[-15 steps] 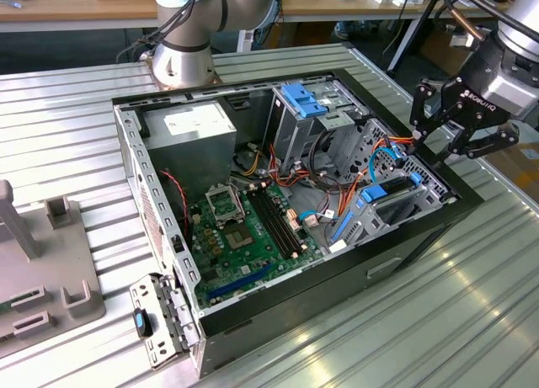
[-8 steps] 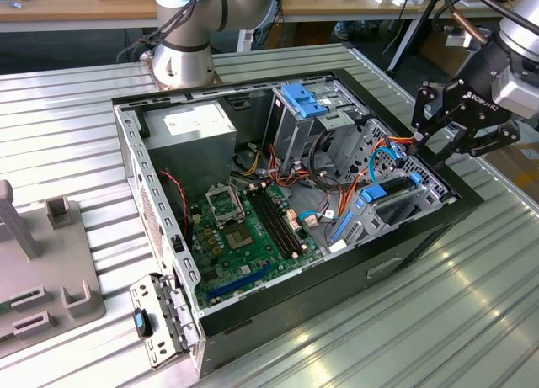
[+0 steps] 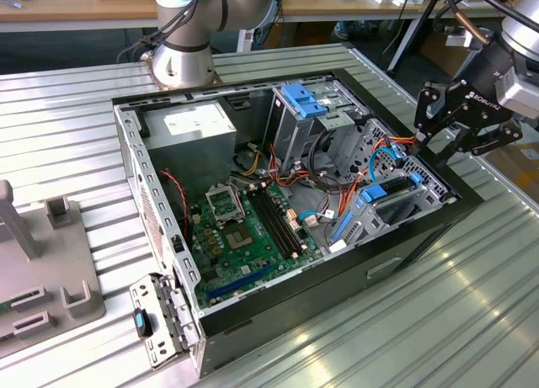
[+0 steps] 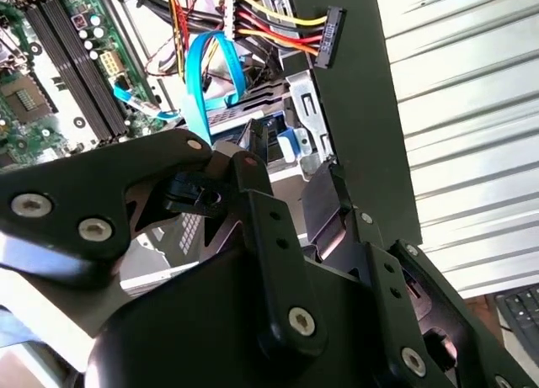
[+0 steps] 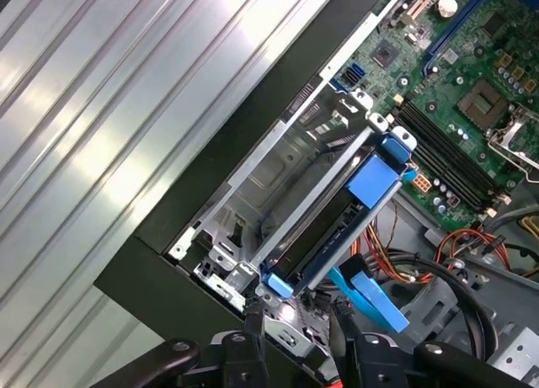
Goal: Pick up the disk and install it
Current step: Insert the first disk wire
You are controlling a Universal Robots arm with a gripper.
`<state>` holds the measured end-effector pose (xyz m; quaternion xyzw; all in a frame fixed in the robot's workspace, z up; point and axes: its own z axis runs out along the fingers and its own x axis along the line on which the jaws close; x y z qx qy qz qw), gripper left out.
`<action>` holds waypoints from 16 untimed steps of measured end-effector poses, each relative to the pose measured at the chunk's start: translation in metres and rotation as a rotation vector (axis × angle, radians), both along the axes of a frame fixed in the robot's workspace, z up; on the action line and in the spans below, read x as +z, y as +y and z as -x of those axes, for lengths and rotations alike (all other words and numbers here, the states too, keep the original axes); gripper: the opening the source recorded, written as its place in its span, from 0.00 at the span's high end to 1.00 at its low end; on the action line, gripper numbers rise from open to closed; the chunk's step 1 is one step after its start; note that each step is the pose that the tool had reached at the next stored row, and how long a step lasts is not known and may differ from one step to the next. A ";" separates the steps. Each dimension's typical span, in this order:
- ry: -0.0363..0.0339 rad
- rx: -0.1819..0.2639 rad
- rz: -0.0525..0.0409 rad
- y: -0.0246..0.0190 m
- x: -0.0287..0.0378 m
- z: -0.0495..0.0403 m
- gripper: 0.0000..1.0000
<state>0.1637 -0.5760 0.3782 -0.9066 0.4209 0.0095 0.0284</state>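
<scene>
Snagging looks the likeliest trouble from here. The gripper (image 5: 299, 325) hangs just above the drive cage (image 5: 278, 178) with its fingers spread apart and nothing between them. In the second wrist view, a looped blue data cable (image 4: 198, 85) and coloured power leads (image 4: 278, 26) trail right beside the cage. A finger could catch one of them, or a tip could strike the cage's metal lip. The disk (image 5: 337, 224) lies inside the cage with its blue carrier frame along the rails, just beyond the fingertips and untouched by them. I judge it seated or nearly so, but whether it has latched I cannot tell. The black case wall (image 5: 185, 211) runs along the cage's outer side, and the motherboard (image 5: 472, 77) lies past the cage.
</scene>
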 end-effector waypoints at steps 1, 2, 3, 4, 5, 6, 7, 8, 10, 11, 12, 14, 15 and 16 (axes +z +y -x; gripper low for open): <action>-0.0030 0.000 -0.0001 -0.0002 0.0000 0.0010 0.56; -0.0151 0.004 -0.0056 -0.0003 -0.0001 0.0016 0.56; -0.0275 0.016 -0.0078 -0.0003 -0.0001 0.0017 0.56; -0.0331 0.032 -0.0089 -0.0002 0.0000 0.0016 0.56; -0.0365 0.047 -0.0091 0.0001 0.0000 0.0016 0.56; -0.0374 0.057 -0.0091 0.0004 0.0001 0.0016 0.56; -0.0384 0.073 -0.0096 0.0012 0.0000 0.0017 0.56; -0.0390 0.096 -0.0100 0.0022 0.0000 0.0017 0.56; -0.0392 0.125 -0.0105 0.0061 -0.0002 0.0015 0.56; -0.0392 0.128 -0.0105 0.0071 -0.0002 0.0013 0.56; -0.0392 0.135 -0.0108 0.0101 -0.0003 0.0009 0.56; -0.0411 0.145 -0.0107 0.0131 -0.0003 0.0009 0.56; -0.0467 0.153 -0.0105 0.0139 -0.0004 0.0008 0.56; -0.0509 0.158 -0.0103 0.0141 -0.0006 0.0007 0.56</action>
